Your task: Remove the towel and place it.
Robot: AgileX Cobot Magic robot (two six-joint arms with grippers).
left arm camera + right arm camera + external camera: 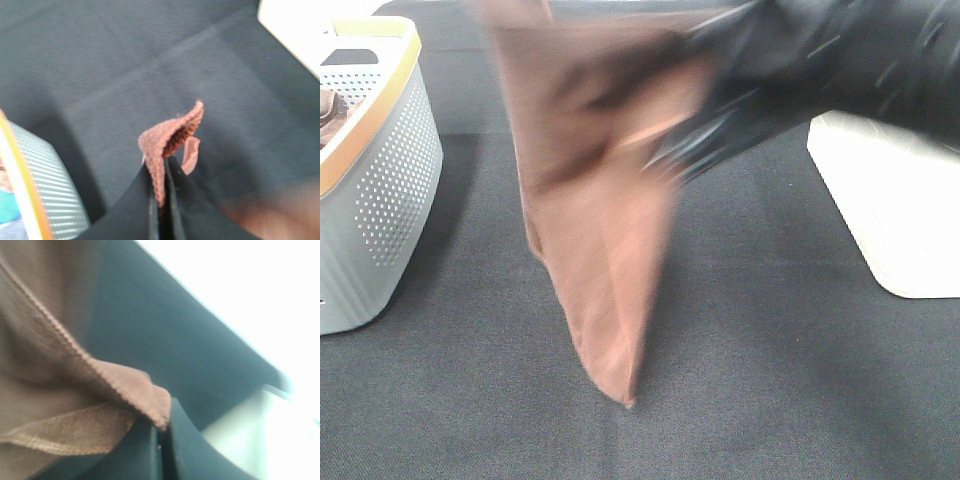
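Observation:
The rust-brown towel (590,230) hangs in the air over the black table, its lowest corner pointing down near the table surface. My right gripper (682,140), black and motion-blurred, is shut on the towel's upper right edge. In the right wrist view the right gripper (161,432) pinches a hemmed corner of the towel (60,380). In the left wrist view my left gripper (160,200) is shut on another corner of the towel (170,135), which sticks up between the jaws. The left gripper itself does not show in the exterior high view.
A grey perforated basket (380,200) with a tan rim stands at the left and also shows in the left wrist view (45,190). A darker brown bunched item (328,115) lies inside it. A white box (890,200) stands at the right.

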